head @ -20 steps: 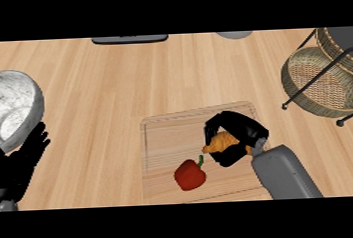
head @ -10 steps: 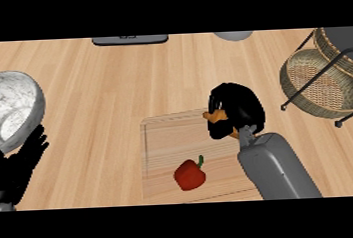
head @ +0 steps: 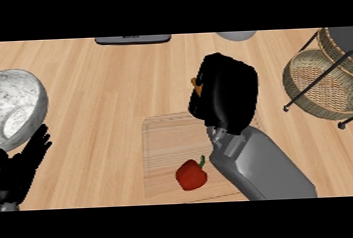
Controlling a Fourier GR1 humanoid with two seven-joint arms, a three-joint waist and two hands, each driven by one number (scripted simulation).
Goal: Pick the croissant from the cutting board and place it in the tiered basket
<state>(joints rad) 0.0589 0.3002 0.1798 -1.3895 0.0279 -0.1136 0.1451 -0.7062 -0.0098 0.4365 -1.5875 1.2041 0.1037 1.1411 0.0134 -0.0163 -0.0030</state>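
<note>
My right hand (head: pixel 224 94) is raised above the far edge of the cutting board (head: pixel 166 141), with its fingers curled round the croissant (head: pixel 196 85). Only an orange sliver of the croissant shows at the hand's left side. The tiered basket (head: pixel 322 82) stands at the right of the counter, to the right of the hand and apart from it. My left hand (head: pixel 19 168) rests open at the lower left, fingers up.
A red bell pepper (head: pixel 191 174) lies on the near part of the cutting board. A large marbled bowl (head: pixel 9 108) sits at the left. A dark flat object (head: pixel 132 39) and a grey round object (head: pixel 236 35) lie at the counter's far edge.
My right hand has lifted the croissant off the board and moved away from me, higher and a little to the left. The left hand has stayed still.
</note>
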